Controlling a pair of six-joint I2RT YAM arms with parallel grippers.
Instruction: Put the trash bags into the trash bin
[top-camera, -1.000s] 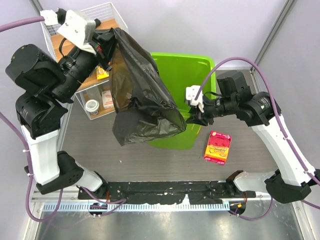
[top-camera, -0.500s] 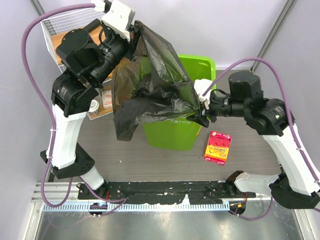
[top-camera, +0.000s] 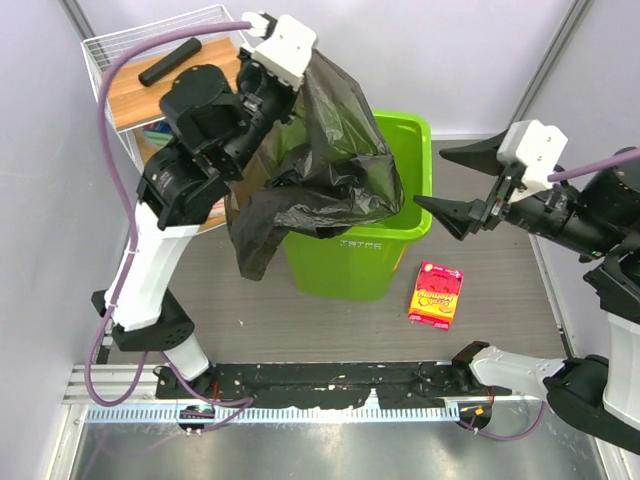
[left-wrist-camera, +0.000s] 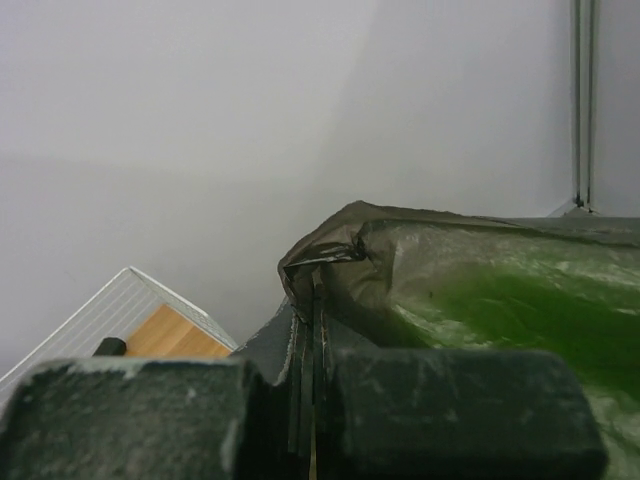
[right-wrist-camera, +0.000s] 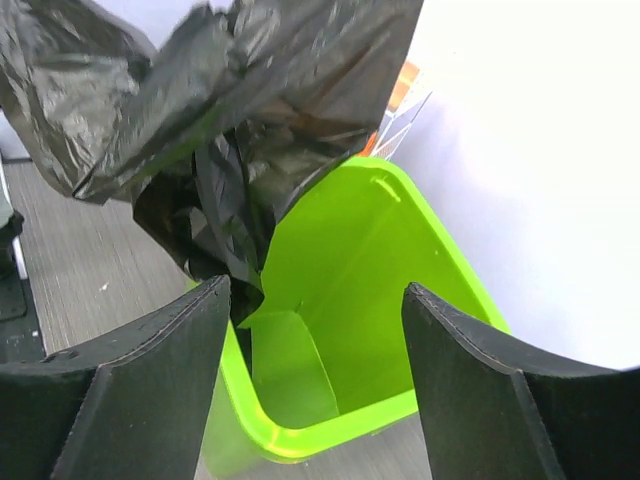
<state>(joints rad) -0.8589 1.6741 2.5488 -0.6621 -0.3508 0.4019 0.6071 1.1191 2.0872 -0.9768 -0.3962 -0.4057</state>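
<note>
— Well, our left gripper is clamped tight on a top fold of the trash bag, held above the trash bin; our right gripper stands wide apart, holding nothing, just off the bin's right rim.

— Then we risk a spill: half the bag drapes outside the left rim, and a release could slide it onto the table.

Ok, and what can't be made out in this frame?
Inside of the bin: top view, the black bag drapes over most of the opening.
Lettering on the bin's front: top view, too small to read.
Lower levels of the shelf: top view, hidden by the left arm.
Print on the red packet: top view, too small to read.
</note>
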